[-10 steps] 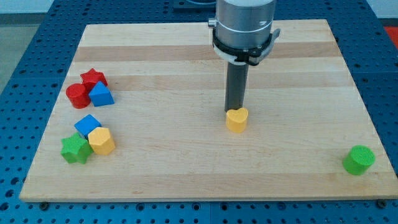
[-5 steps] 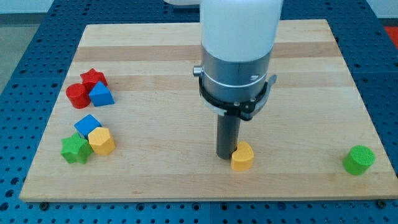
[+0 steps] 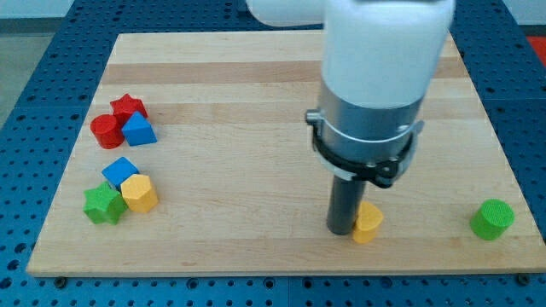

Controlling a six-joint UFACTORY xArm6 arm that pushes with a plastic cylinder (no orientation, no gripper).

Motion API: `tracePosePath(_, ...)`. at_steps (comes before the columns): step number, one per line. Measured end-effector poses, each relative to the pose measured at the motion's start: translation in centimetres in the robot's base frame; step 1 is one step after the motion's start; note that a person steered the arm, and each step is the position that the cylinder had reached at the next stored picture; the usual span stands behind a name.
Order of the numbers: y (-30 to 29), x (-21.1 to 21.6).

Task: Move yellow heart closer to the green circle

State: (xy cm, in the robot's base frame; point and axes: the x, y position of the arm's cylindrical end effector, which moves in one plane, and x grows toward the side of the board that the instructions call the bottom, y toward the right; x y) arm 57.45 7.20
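The wooden board (image 3: 256,102) is the one thing here that bears others; it lies on a blue perforated table (image 3: 34,94) that shows around its edges. On the board, at the view's left, sit two clusters; the upper one holds a red star (image 3: 127,107), a red cylinder (image 3: 107,130) just below and to its left, and a blue block (image 3: 138,130) that looks like a pyramid or wedge, all three touching or nearly so; the lower one holds a blue cube (image 3: 119,171), a yellow hexagonal block (image 3: 139,194) and a green star (image 3: 103,205), packed close together.

The yellow heart (image 3: 368,223) lies near the board's bottom edge, right of centre; my tip (image 3: 344,230) stands against its left side, touching or just short of touching; the rod has no jaws to spread or press, it is a plain straight end resting at board height. The green circle (image 3: 492,219) sits near the board's lower right corner, at about the same height in the view as the heart, still apart from it with bare wood between.

The heart's left part is covered by the rod, so its lobes cannot be made out; the arm's pale housing (image 3: 384,51) is cut off at the view's top and hides the board behind it.
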Motion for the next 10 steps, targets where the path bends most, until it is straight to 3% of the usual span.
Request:
tracePosePath(6, 9.9, 0.0)
tracePosePath(9, 9.4, 0.2)
tracePosePath(10, 5.8, 1.6)
